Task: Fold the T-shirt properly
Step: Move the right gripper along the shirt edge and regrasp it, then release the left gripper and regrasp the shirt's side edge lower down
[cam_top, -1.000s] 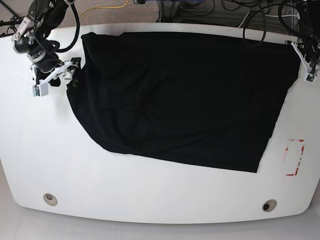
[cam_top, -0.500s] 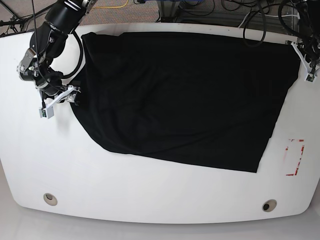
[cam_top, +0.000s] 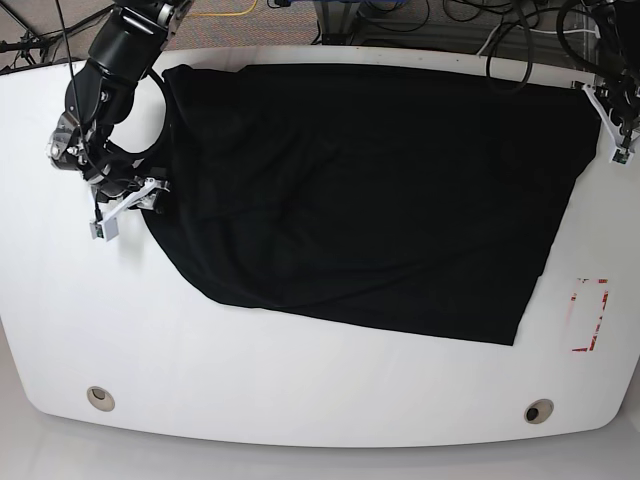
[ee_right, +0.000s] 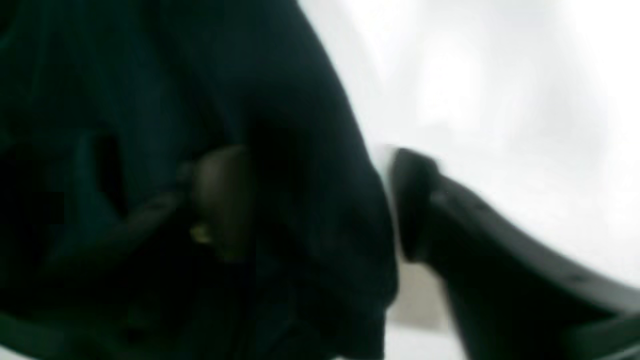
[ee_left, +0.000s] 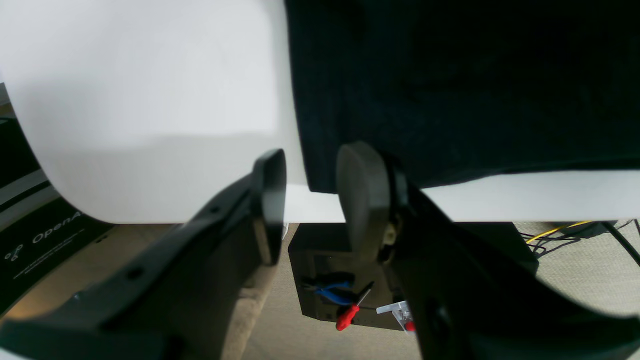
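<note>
One black T-shirt (cam_top: 370, 190) spread across one white table (cam_top: 300, 380), covering most of the far half and sagging toward the near edge in a slanted hem. Two arms at work, one at each end of the cloth. Right gripper (cam_top: 150, 195) down at the shirt's edge on the base view's left; in its wrist view, a thick fold of the T-shirt (ee_right: 310, 200) between the two fingers (ee_right: 220, 200), jaws part-way apart, one finger over the dark cloth, the other on the white side. Whether that fold is actually pinched, impossible to tell through the blur. Left gripper (cam_top: 617, 128) poised at the far corner on the base view's right, over the table's rim; two fingers (ee_left: 362, 200) narrowly parted with nothing between them, the T-shirt (ee_left: 450, 90) corner lying just beyond the tips. Below the rim, on the floor, one red-handled screwdriver (ee_left: 350, 314). Two round holes (cam_top: 99, 398) along the table's near edge, one red-marked patch (cam_top: 590, 315) near the right side, and a tangle of cables (cam_top: 480, 20) behind.
</note>
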`<state>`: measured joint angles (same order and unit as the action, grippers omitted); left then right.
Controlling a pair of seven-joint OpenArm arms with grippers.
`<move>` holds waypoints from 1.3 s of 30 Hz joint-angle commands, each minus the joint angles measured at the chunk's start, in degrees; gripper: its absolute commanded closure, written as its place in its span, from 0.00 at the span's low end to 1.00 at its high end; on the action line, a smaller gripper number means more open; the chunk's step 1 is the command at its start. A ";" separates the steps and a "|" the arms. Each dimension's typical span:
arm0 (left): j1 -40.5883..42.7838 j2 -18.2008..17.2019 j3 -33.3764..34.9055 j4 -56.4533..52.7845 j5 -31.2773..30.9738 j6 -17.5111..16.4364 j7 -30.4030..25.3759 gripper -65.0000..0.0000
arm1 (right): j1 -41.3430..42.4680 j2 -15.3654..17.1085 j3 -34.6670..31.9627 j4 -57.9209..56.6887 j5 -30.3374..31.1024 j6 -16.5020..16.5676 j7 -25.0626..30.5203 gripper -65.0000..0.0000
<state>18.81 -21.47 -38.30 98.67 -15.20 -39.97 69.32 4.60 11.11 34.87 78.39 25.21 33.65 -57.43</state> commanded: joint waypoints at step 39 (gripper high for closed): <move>-42.68 0.16 2.30 -23.82 0.48 -0.03 2.46 0.44 | 0.81 0.62 -0.02 -2.65 0.41 0.24 1.82 1.00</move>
<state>-21.04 -20.34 -37.32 77.32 -13.47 -39.94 75.50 4.69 11.16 34.87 74.94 26.09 33.71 -55.27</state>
